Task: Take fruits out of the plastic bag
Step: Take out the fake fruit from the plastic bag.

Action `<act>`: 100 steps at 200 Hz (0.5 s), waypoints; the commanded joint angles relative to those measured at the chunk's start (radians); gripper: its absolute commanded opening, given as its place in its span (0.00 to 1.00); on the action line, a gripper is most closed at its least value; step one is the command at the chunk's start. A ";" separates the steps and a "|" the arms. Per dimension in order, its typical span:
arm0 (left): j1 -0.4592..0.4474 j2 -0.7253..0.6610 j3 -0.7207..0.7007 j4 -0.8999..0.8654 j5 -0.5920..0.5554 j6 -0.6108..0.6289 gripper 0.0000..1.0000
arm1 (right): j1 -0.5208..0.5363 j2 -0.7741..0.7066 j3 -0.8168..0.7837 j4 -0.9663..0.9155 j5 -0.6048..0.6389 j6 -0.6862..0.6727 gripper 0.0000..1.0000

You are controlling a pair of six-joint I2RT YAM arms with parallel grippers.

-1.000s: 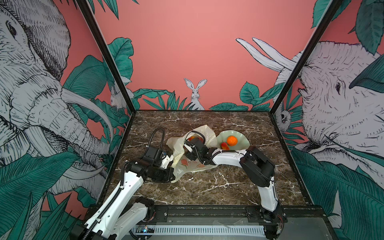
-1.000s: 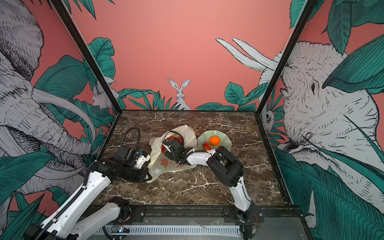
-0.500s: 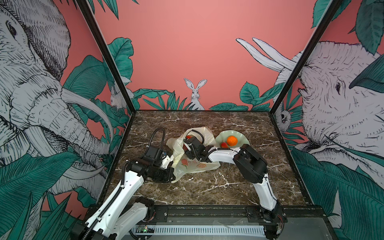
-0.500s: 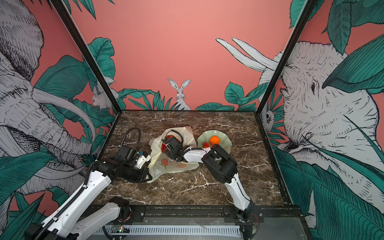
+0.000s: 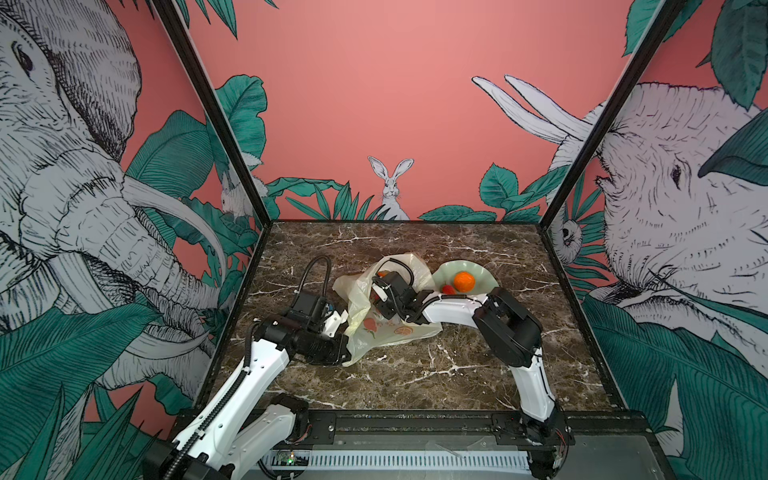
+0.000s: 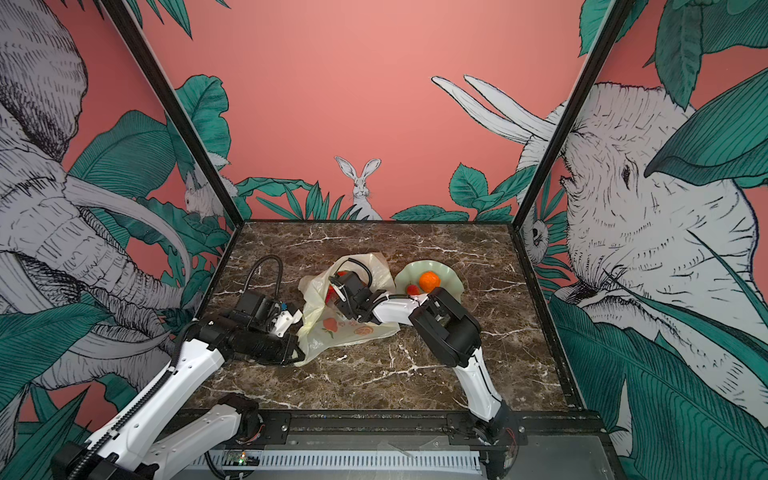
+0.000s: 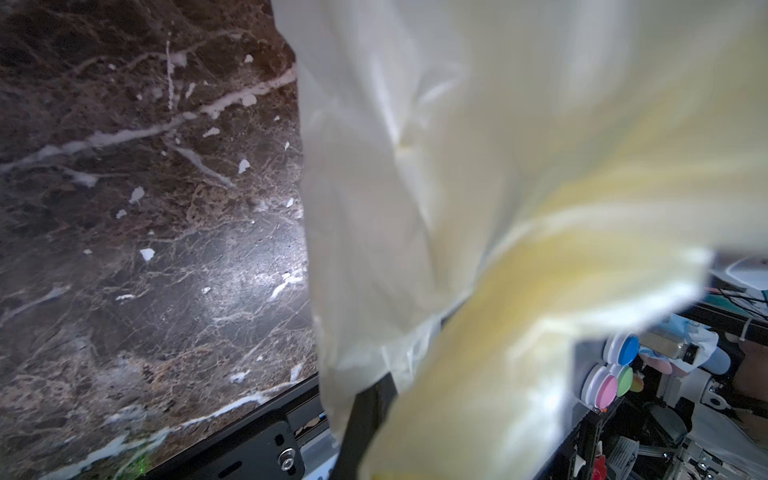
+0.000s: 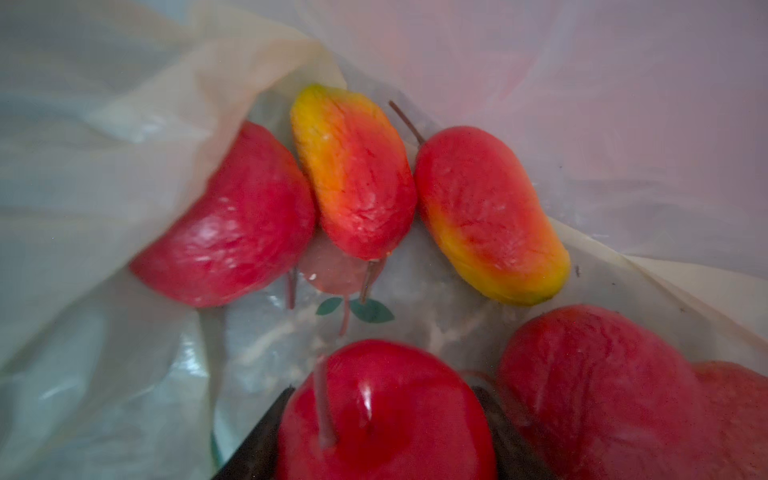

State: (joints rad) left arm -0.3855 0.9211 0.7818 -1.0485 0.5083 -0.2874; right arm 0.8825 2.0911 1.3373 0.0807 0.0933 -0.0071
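Brown marble-patterned tabletop (image 5: 415, 374), boxed on three sides by pink mural walls (image 5: 374, 104). Nearest item: black front rail (image 5: 415, 419), on which both white arms are mounted. Left gripper (image 5: 340, 325): lowered close to the tabletop at the near-left edge of the plastic bag (image 5: 415, 332), its jaws pressed together on a gathered fold of the bag's rim. That plastic is seen bunched and blurred across the left wrist view (image 7: 478, 187). Plastic bag: pale yellow, translucent, crumpled, printed with fruit pictures, laid near the middle of the tabletop with its mouth raised and open. Right gripper (image 8: 382, 434): reached into the bag's mouth from the right side. A glossy red apple (image 8: 386, 399) with a stem is flanked by the two dark fingers (image 8: 255, 444), one close against each side; whether the jaws are pressed onto it cannot be told. Further contents of the bag, listed from the right wrist view: red-yellow oval fruit (image 8: 357, 178) and second oval fruit (image 8: 490, 216) side by side; round red fruit (image 8: 232, 232) partly covered by a fold; larger red fruit (image 8: 594, 395) beside the apple. Beyond the bag, just to its right: pale green wavy-rimmed dish (image 5: 484, 276), in which an orange (image 5: 464, 281) and a small red fruit (image 5: 447, 289) are set next to each other. Farthest: white rabbit (image 5: 390, 187) painted on the back wall.
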 commanded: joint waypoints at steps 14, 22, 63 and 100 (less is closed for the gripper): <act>-0.002 -0.007 -0.012 -0.016 -0.001 0.007 0.00 | -0.001 -0.135 -0.113 0.169 -0.235 -0.054 0.36; -0.002 -0.010 -0.010 -0.017 -0.002 0.007 0.00 | -0.001 -0.155 -0.138 0.195 -0.277 -0.067 0.36; -0.002 -0.027 -0.009 -0.013 -0.009 0.002 0.00 | 0.000 -0.208 -0.153 0.142 -0.427 -0.114 0.36; -0.002 -0.036 0.010 -0.009 -0.021 0.001 0.00 | 0.007 -0.224 -0.116 0.009 -0.479 -0.120 0.38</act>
State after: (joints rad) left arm -0.3855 0.9062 0.7818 -1.0485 0.5064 -0.2878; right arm 0.8833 1.9076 1.1992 0.1658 -0.3065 -0.1059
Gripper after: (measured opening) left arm 0.049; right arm 0.569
